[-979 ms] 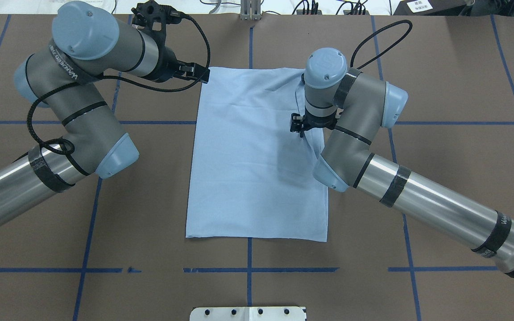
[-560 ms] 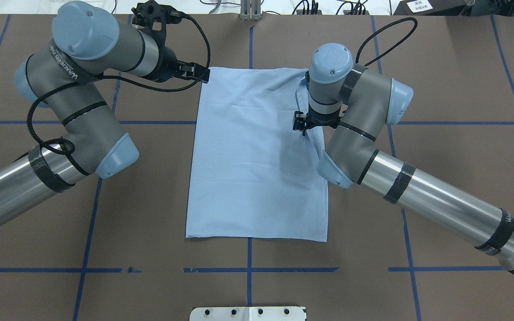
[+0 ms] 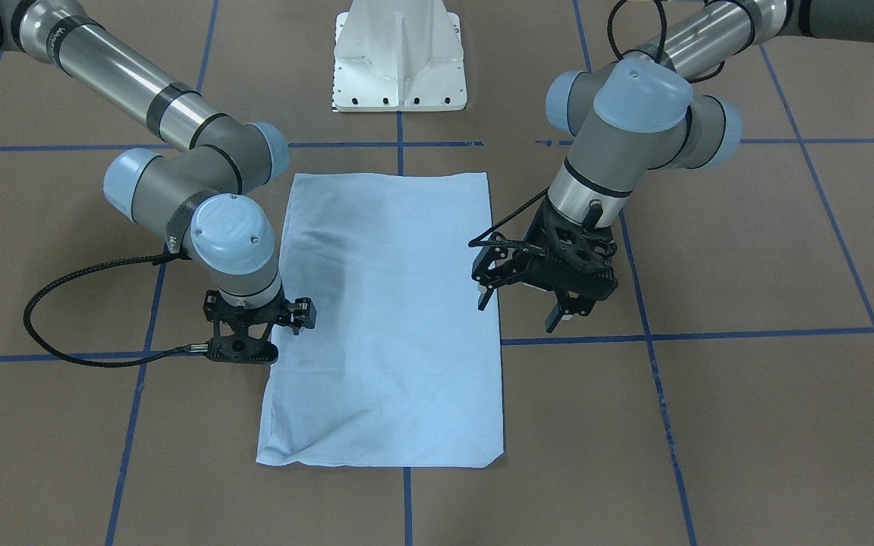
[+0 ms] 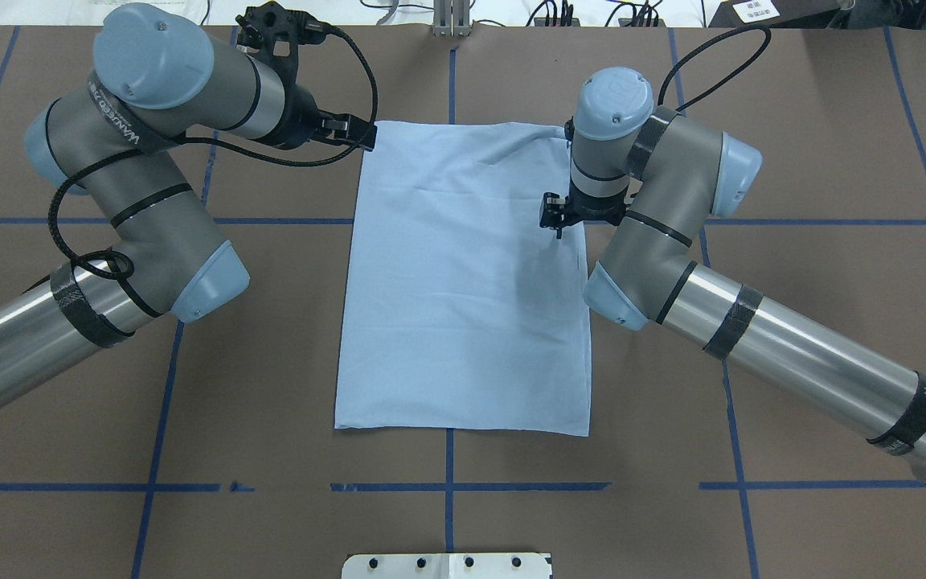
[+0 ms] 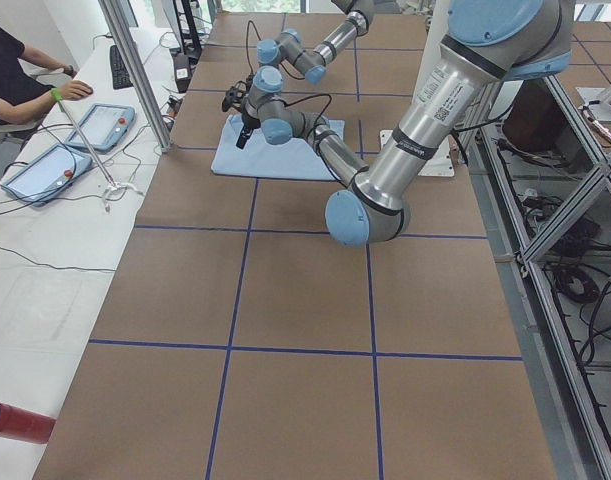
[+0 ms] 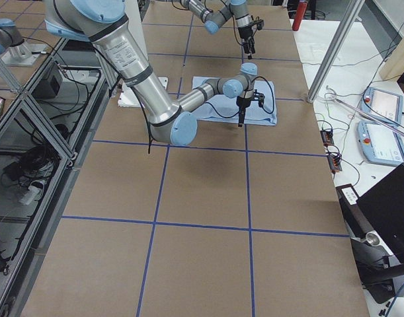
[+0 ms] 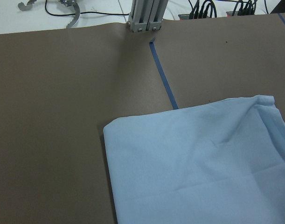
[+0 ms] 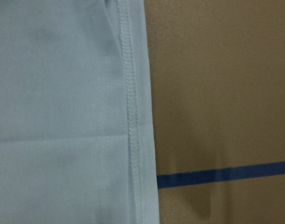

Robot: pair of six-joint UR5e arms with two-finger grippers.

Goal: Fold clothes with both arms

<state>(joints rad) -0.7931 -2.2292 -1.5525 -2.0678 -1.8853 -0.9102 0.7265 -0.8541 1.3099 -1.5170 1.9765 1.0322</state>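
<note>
The light blue T-shirt (image 3: 384,318) lies flat on the brown table, folded into a tall rectangle (image 4: 463,281). Its print and neck label are hidden. My left gripper (image 3: 520,307) is open and empty and hovers just off the shirt's side edge, near its far corner (image 4: 365,135). The left wrist view shows that corner (image 7: 203,163). My right gripper (image 4: 559,229) points straight down over the shirt's opposite long edge (image 3: 255,345). It is open. The right wrist view shows the stitched hem (image 8: 130,116) and bare table.
The white pedestal base (image 3: 399,61) stands at the robot's side of the table. Blue tape lines (image 4: 447,486) grid the brown surface. A metal post (image 7: 144,16) stands at the far edge. Tablets (image 5: 105,125) and an operator sit beyond the table.
My right arm has moved right and slightly toward the far side, from over the shirt's body to its right edge. The left arm has not moved.
</note>
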